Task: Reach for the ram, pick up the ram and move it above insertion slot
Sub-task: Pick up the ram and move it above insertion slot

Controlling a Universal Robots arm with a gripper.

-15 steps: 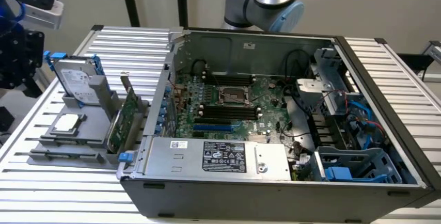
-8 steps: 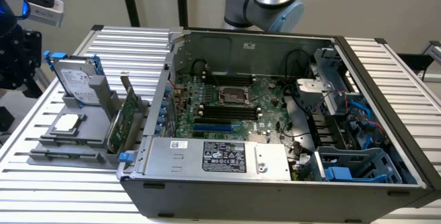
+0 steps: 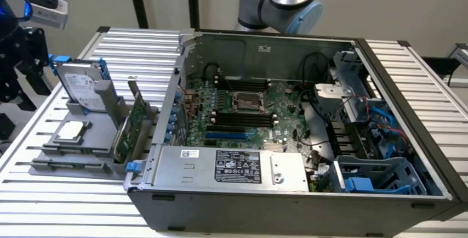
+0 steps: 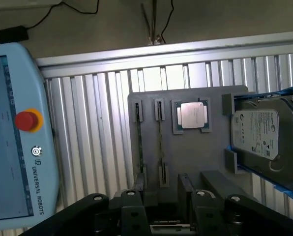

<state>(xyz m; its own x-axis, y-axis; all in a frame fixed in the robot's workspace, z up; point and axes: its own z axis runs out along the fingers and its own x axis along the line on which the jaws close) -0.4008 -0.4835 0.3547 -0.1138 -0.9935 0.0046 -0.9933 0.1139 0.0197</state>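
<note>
Locate the ram (image 4: 160, 140) standing on edge in a narrow slot of the grey holder plate (image 4: 210, 147): long, thin, green, seen edge-on as a fine line. Note a second stick (image 4: 139, 142) of like shape in the neighbouring slot, just beside. Find the gripper (image 4: 161, 179) over one end of that plate, black, angular, bolted at the joints; fingers (image 4: 185, 182) released, spread apart, grasping nothing. Observe on the same plate a square processor (image 4: 193, 114) with a matt silver lid, framed in a grey recess, and a hard drive (image 4: 264, 135), upright, metallic, white-labelled, held between grey blocks. Identify the counter (image 4: 102, 123) as ribbed aluminium, bright, with parallel slats. In the exterior view, see an open computer case (image 3: 292, 210) of dark grey sheet metal on this counter, exposing a green motherboard (image 3: 285, 98) with long black slots (image 3: 241, 119). Near the plate, a pale blue teach pendant (image 4: 14, 147) with a round red button (image 4: 27, 120). Beyond the counter edge, a tan floor (image 4: 87, 29) with black cables (image 4: 38, 19); behind the case, a plain beige wall (image 3: 409, 7).
</note>
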